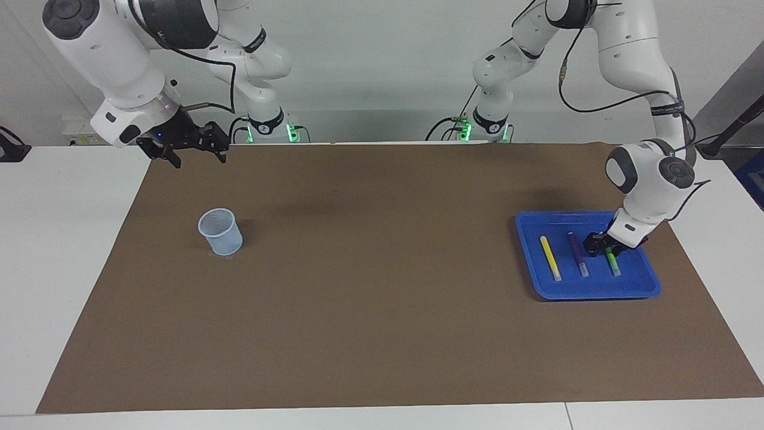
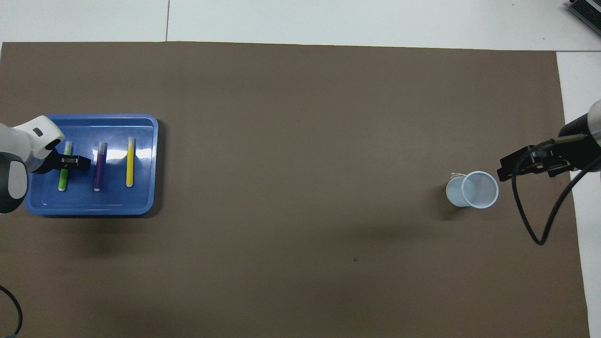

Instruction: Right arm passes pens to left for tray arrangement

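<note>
I see the blue tray (image 1: pixel 588 291) at the left arm's end of the mat, holding three pens lying flat side by side, roughly parallel and apart. The yellow pen (image 1: pixel 550 258) lies toward the table's middle, the purple pen (image 1: pixel 577 253) is in the middle of the row, and the green pen (image 1: pixel 612 261) lies toward the tray's outer rim. Each one's whitish tip points away from the robots.

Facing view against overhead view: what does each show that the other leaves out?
Only the facing view shows the arm bases, their green lights and the wall. Only the overhead view shows the black ridged object in its top right corner. Both show the blue tray holding the yellow pen, purple pen and green pen, the left gripper over the tray, and the right gripper waiting.
</note>
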{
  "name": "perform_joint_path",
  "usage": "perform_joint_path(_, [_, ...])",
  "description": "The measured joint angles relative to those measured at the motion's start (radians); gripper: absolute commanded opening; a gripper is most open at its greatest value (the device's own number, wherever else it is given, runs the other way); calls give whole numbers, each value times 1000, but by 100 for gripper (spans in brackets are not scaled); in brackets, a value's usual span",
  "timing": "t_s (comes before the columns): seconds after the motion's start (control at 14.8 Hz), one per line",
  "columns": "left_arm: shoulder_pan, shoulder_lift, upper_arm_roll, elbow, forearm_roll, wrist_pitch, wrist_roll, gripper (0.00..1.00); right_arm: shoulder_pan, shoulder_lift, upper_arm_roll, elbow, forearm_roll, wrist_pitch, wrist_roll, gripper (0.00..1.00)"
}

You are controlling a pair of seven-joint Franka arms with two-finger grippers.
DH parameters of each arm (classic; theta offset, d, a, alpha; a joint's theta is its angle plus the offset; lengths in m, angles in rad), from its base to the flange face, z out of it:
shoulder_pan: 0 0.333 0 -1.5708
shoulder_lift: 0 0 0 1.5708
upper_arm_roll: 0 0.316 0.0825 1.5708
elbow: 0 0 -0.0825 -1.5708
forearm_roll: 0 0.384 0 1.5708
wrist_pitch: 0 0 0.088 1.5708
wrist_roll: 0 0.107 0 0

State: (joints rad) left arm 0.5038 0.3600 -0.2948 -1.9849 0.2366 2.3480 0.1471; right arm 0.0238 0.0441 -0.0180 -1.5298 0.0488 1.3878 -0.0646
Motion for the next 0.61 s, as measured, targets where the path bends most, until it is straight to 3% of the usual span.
perform_joint_path(0.27, [0, 2, -3, 7, 0, -14, 0, 100, -1, -27, -4, -6, 0, -28, 0, 100])
perform_joint_path(0.61, [0, 1, -10, 82, 0, -126, 0, 100, -1, -27, -5, -10, 0, -15, 0, 100])
